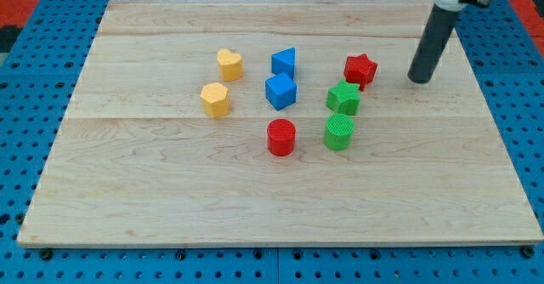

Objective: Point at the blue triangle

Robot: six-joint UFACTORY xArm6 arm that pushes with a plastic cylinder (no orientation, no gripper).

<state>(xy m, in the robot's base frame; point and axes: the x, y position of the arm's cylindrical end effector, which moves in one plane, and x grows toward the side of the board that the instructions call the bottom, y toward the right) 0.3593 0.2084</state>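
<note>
the blue triangle [285,62] sits near the wooden board's [170,190] top centre. my tip [418,80] rests well apart from it toward the view's right, past the red star [360,70], touching no block and holding nothing. eight blocks in all: two blue, two yellow, two green, two red. the dark rod leans up toward the view's top right.

- One camera only, set high beyond the worktop's [280,199] bottom edge, looking down and forward at a slant.
- It stands far enough back that nearly the whole wooden board shows, with blue pegboard [34,88] around it.
- The arm enters from the view's top right.
</note>
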